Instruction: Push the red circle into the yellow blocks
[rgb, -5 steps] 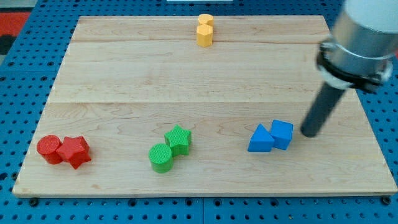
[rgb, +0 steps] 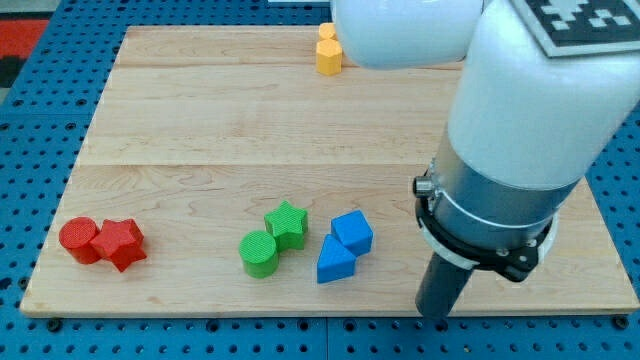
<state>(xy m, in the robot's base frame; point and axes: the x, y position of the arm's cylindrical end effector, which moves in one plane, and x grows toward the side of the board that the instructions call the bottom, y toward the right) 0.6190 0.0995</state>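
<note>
The red circle lies at the board's bottom left, touching a red star on its right. The yellow blocks sit at the view's top centre, partly hidden by the white arm. My tip is at the bottom right of the board, far to the right of the red circle and right of the blue blocks.
A green circle and green star sit at bottom centre. A blue cube and blue triangle lie just right of them. The large white arm covers the board's right side. The wooden board lies on a blue pegboard.
The two blue blocks have shifted left, close to the green star. My tip has moved down and left toward the board's bottom edge. The arm now covers much more of the view.
</note>
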